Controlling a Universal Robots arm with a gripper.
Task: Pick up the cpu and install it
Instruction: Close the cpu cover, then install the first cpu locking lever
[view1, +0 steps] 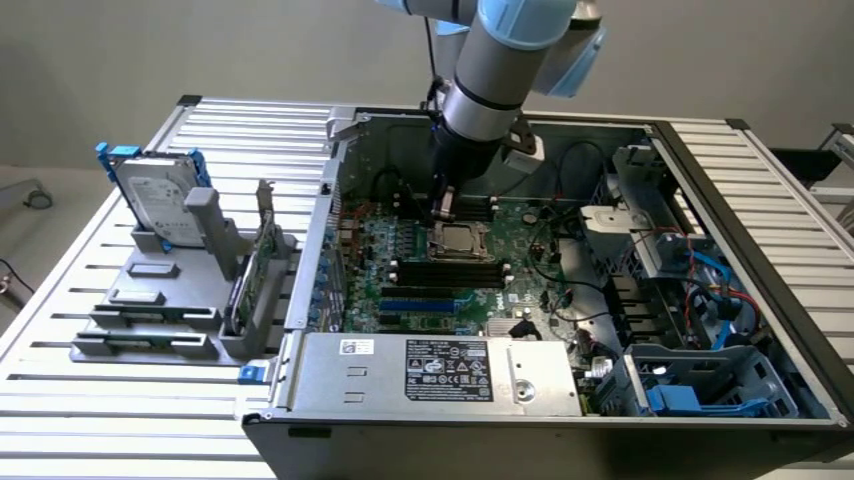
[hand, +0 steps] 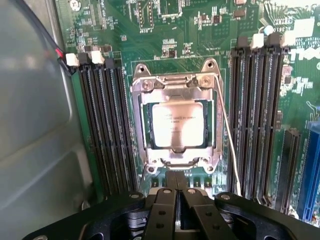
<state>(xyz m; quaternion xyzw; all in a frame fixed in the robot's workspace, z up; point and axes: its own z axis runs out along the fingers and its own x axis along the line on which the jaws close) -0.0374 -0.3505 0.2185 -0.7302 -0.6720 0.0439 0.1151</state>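
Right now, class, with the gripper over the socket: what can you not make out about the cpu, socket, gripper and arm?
1. Print on the cpu: wrist view, washed out by glare.
2. Socket edge nearest the gripper: wrist view, partly hidden by the gripper.
3. Whether the gripper touches the socket: exterior view, its tip overlaps the board behind, so no gap can be judged.
4. Upper arm: exterior view, cut off by the top edge.

We see soft, even white light across the slatted table in the exterior view, its metal ribs bright. The open computer case is dimmer inside, darkest among the drive bays at the exterior view's right. From the wrist view, a warm glare washes over the cpu and its socket frame — the lid's print pales, and the grey case wall shows a dull sheen.
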